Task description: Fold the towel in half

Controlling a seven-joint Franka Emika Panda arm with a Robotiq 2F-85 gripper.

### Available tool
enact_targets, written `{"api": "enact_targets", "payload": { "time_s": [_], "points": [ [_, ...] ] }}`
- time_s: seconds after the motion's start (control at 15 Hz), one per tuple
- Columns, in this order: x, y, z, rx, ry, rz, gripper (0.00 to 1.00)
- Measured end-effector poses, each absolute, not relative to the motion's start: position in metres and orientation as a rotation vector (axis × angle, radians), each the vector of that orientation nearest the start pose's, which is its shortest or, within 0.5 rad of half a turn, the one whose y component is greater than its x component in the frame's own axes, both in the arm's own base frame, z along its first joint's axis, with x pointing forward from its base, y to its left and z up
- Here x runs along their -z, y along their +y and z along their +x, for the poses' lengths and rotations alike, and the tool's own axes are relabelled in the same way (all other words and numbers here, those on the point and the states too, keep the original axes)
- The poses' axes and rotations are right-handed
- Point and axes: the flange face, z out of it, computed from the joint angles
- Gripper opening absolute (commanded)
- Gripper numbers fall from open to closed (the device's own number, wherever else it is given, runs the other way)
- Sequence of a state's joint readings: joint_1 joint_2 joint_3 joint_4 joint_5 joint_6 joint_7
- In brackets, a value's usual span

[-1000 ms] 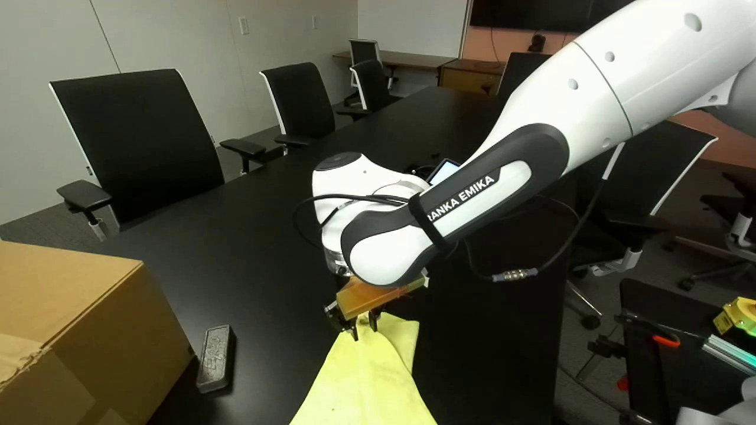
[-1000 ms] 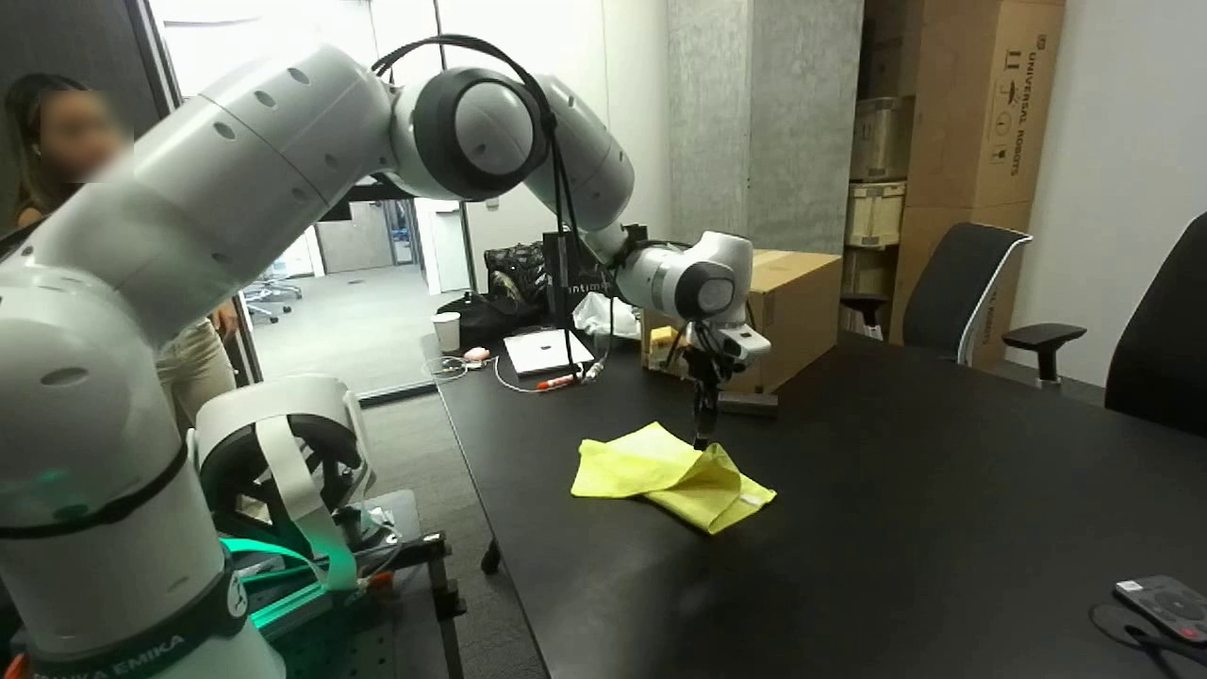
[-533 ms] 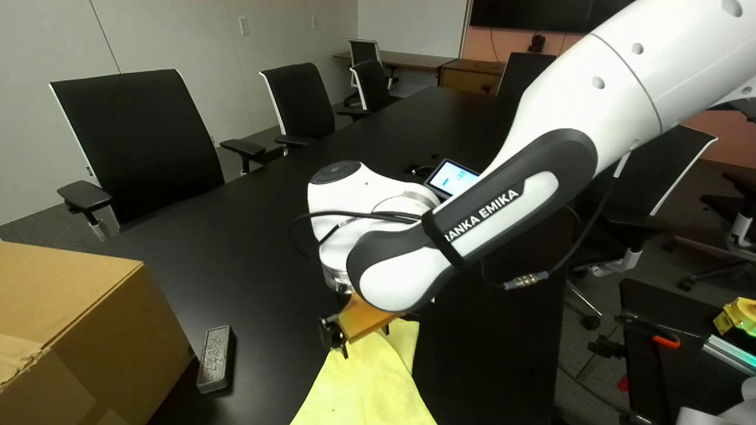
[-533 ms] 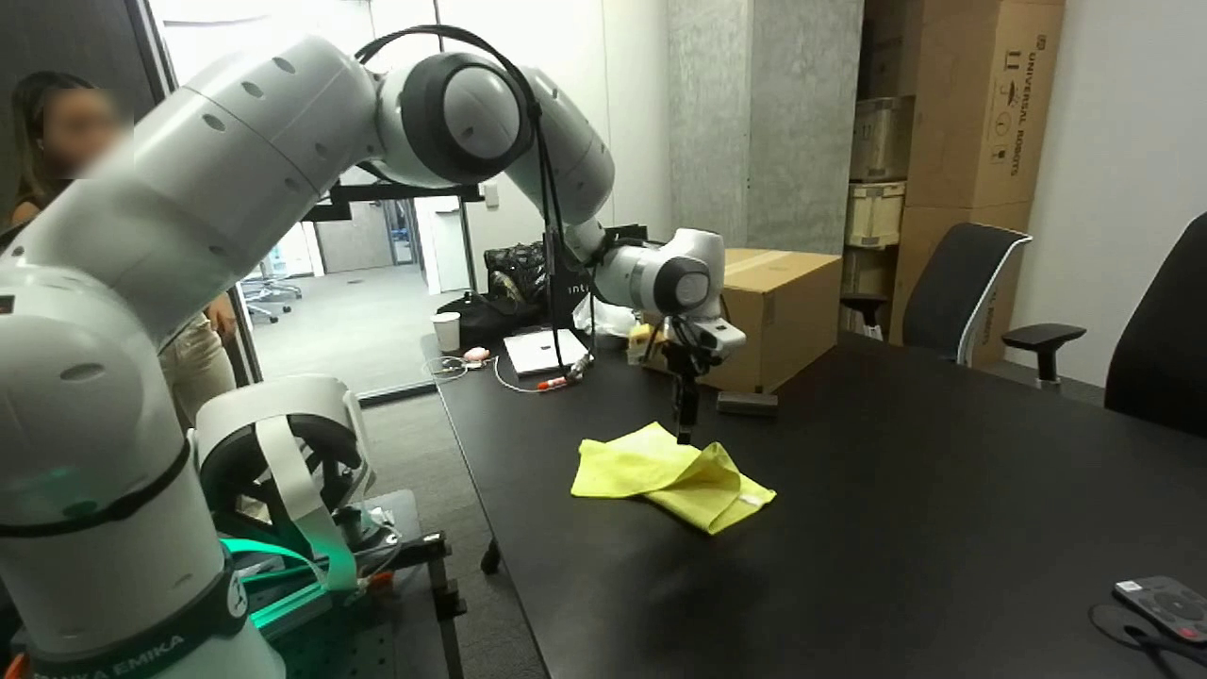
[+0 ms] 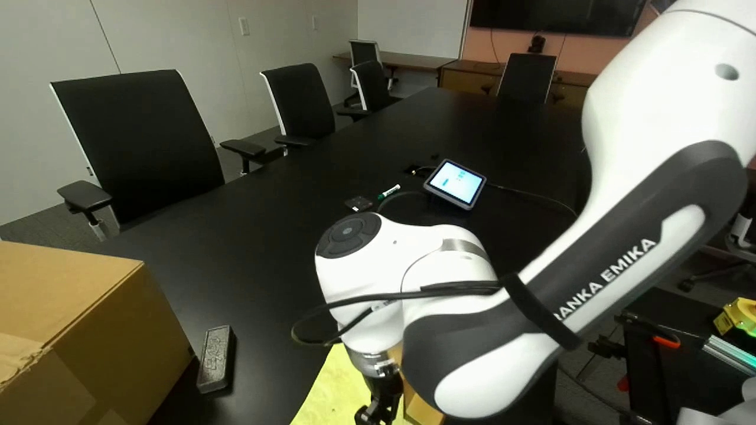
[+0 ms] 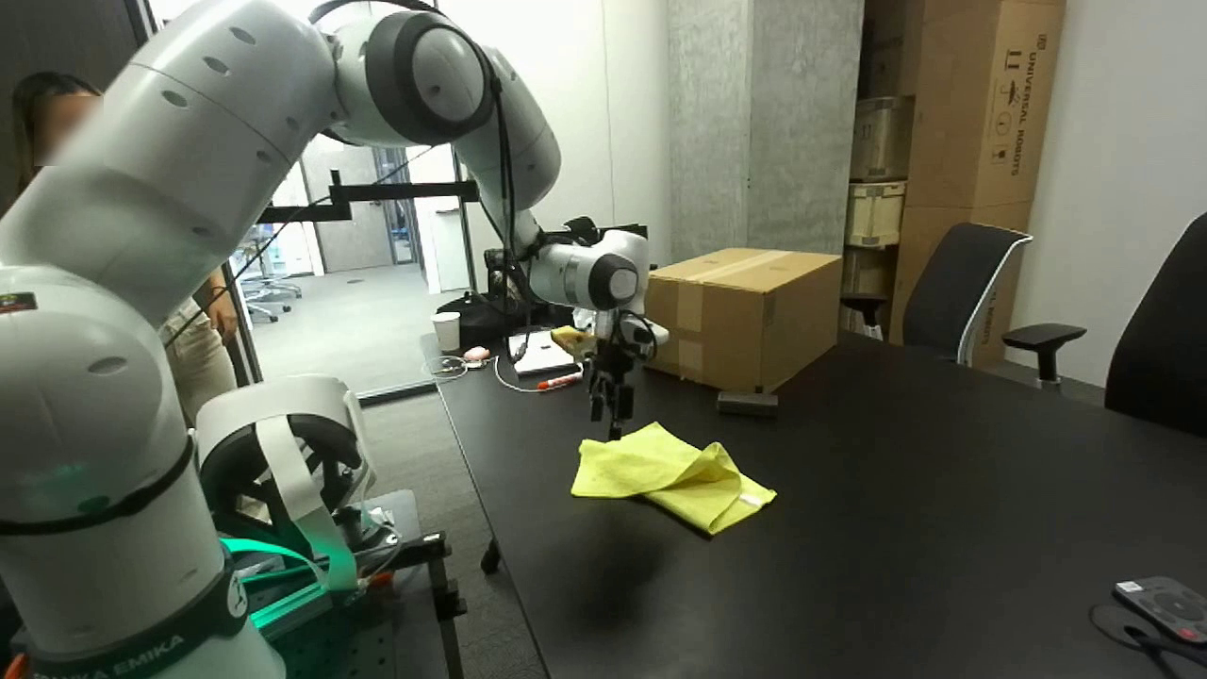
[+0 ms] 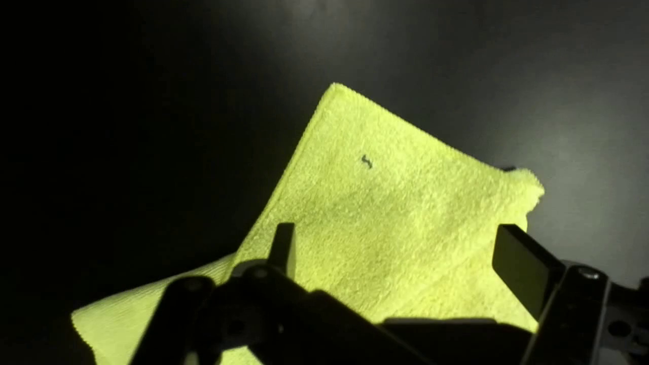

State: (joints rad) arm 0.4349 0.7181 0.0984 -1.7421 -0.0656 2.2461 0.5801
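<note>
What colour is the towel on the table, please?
The towel is bright yellow; it shows best in the wrist view.

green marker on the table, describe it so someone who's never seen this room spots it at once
In an exterior view, find the long black table, then the tablet with its lit screen. Just left of the tablet in that picture lies the green marker. Its slim white-and-green body sets it apart from the flat dark device beside it.
</note>
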Motion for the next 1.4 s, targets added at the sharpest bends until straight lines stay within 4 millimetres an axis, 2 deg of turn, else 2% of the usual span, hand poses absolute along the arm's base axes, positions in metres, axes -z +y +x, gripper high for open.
{"api": "enact_targets", "payload": {
  "time_s": [0.13,0.47,0.8,1.13,1.4],
  "points": [
    [-0.146,0.327,0.539,-0.304,-0.142,-3.235,1.0],
    [-0.124,0.336,0.511,-0.284,-0.565,-3.258,1.0],
    [-0.108,0.353,0.491,-0.218,-0.957,-3.241,1.0],
    [-0.099,0.374,0.479,-0.132,-1.152,-3.171,1.0],
    [-0.085,0.372,0.474,-0.146,-1.205,-3.138,1.0]
  ]
}}
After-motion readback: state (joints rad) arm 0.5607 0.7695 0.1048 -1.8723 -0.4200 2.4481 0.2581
